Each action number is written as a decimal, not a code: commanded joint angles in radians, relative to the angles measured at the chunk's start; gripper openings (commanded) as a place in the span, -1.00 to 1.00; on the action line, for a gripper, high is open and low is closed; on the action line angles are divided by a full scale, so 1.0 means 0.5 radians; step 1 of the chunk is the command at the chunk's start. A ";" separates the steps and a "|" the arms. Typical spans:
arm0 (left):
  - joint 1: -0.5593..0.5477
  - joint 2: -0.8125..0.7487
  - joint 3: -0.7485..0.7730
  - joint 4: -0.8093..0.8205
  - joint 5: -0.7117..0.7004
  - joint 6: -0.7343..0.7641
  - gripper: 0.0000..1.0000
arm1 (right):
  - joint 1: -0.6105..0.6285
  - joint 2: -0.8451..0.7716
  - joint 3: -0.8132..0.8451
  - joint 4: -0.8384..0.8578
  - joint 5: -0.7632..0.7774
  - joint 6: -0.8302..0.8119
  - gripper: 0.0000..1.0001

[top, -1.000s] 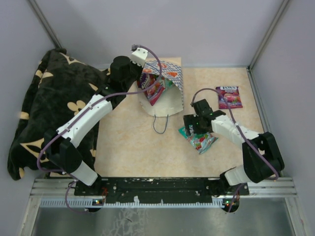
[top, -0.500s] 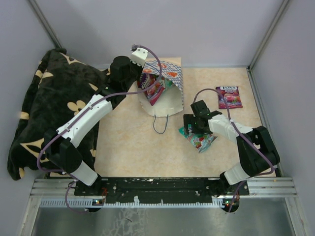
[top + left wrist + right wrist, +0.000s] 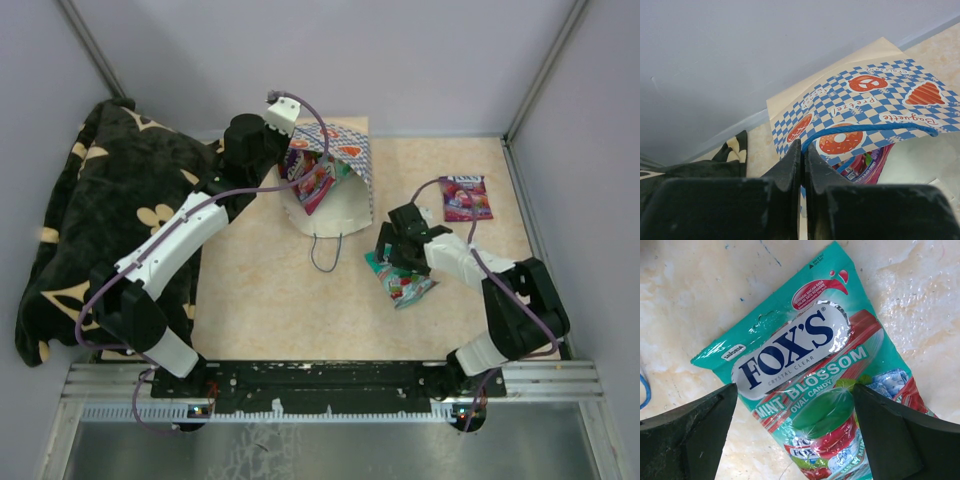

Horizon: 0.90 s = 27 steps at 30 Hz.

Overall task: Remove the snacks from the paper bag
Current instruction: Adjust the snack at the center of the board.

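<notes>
The paper bag [image 3: 340, 195] lies on its side with its mouth held open toward the front. My left gripper [image 3: 288, 158] is shut on its blue string handle [image 3: 860, 131] at the checkered rim [image 3: 880, 100]. A purple-pink snack packet [image 3: 315, 183] shows in the mouth, also seen under the rim [image 3: 865, 167]. My right gripper [image 3: 396, 250] hangs open just above a teal snack packet [image 3: 402, 282] that lies flat on the table. The teal packet [image 3: 810, 360] fills the space between the open fingers [image 3: 695, 435], and nothing is held. Another purple packet [image 3: 466, 197] lies at the far right.
A black floral blanket [image 3: 100, 220] is heaped along the left side. The bag's other string handle [image 3: 322, 255] trails loose on the beige table [image 3: 260, 290]. Grey walls close in the back and both sides.
My right gripper has shifted slightly toward the far side over the teal packet, staying open. The left arm and the bag have not moved.
</notes>
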 commanded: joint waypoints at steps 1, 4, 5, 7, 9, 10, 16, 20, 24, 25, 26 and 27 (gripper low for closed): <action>0.019 -0.031 0.022 0.017 -0.012 0.016 -0.88 | 0.004 -0.143 -0.020 0.125 -0.052 0.025 0.98; 0.020 -0.027 0.021 0.018 -0.005 0.013 -0.88 | 0.005 -0.244 -0.078 0.165 -0.041 -0.004 0.98; 0.019 -0.025 0.023 0.021 -0.003 0.009 -0.88 | 0.004 -0.280 -0.100 0.183 -0.040 -0.010 0.98; 0.020 -0.021 0.024 0.020 0.001 0.008 -0.88 | 0.003 -0.349 -0.147 0.223 -0.055 -0.026 0.98; 0.019 -0.020 0.024 0.019 -0.002 0.007 -0.88 | 0.005 -0.414 -0.180 0.256 -0.087 -0.065 0.99; 0.020 -0.021 0.025 0.019 -0.002 0.008 -0.88 | 0.003 -0.438 -0.189 0.259 -0.095 -0.081 0.99; 0.020 -0.030 0.021 0.014 0.000 0.004 -0.88 | 0.003 -0.554 -0.213 0.165 -0.017 -0.186 0.98; 0.019 -0.033 0.018 0.014 0.001 0.002 -0.88 | 0.001 -0.550 -0.230 0.074 0.094 -0.215 0.99; 0.021 -0.043 0.019 0.007 0.011 -0.004 -0.88 | -0.049 -0.428 -0.247 0.060 0.026 -0.190 0.99; 0.018 -0.043 0.019 0.001 0.011 -0.001 -0.88 | -0.049 -0.410 -0.253 0.067 0.018 -0.186 0.99; 0.020 -0.045 0.018 -0.003 0.009 0.000 -0.88 | -0.051 -0.403 -0.261 0.081 0.006 -0.182 0.99; 0.019 -0.051 0.016 -0.005 0.007 0.001 -0.88 | -0.051 -0.403 -0.271 0.095 0.005 -0.180 0.99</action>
